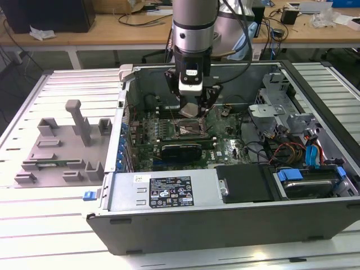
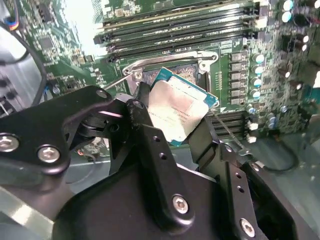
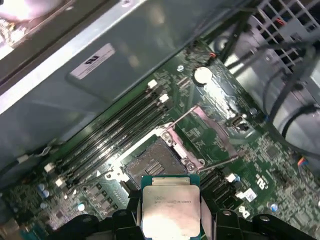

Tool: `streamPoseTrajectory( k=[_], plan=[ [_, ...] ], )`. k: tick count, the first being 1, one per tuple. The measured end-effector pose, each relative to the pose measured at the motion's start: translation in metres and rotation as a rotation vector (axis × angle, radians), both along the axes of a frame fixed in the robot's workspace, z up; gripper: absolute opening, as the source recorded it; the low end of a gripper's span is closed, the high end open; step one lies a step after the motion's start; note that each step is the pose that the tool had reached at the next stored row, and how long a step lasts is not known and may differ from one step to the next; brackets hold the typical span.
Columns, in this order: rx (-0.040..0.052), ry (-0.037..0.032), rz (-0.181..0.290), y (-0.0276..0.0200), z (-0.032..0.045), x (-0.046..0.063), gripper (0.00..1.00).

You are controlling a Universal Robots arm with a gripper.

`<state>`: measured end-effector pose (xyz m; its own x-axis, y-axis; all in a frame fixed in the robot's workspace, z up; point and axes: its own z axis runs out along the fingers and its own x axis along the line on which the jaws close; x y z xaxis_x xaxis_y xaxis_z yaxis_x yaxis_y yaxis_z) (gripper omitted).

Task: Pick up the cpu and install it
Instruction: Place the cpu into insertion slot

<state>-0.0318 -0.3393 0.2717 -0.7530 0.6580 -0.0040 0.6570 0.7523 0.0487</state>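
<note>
The likeliest failure, I judge, is a skewed seating: if the cpu (image 3: 170, 207) meets the open socket (image 3: 152, 167) slightly turned or tilted, a corner could crush the contacts (delicate ones) or catch the raised load plate (image 3: 212, 130). The gripper (image 2: 175, 117) is clamped on the chip's opposite edges, fingers only chip-width apart, holding it just above the socket on the motherboard (image 1: 225, 149).

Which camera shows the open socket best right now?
The first wrist view: the socket lies open and mostly clear beyond the held cpu. In the second wrist view the cpu covers most of it; the exterior view shows it from afar, beneath the cpu.
</note>
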Motion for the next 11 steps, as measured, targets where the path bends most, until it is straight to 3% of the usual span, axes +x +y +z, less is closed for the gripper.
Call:
streamPoseTrajectory(
  k=[8,11],
  plan=[
    [0.0,0.0001,-0.161,0.0,-0.0007,0.0,0.55],
    [0.0,0.0001,-0.246,0.0,-0.0011,0.0,0.55]
  ],
)
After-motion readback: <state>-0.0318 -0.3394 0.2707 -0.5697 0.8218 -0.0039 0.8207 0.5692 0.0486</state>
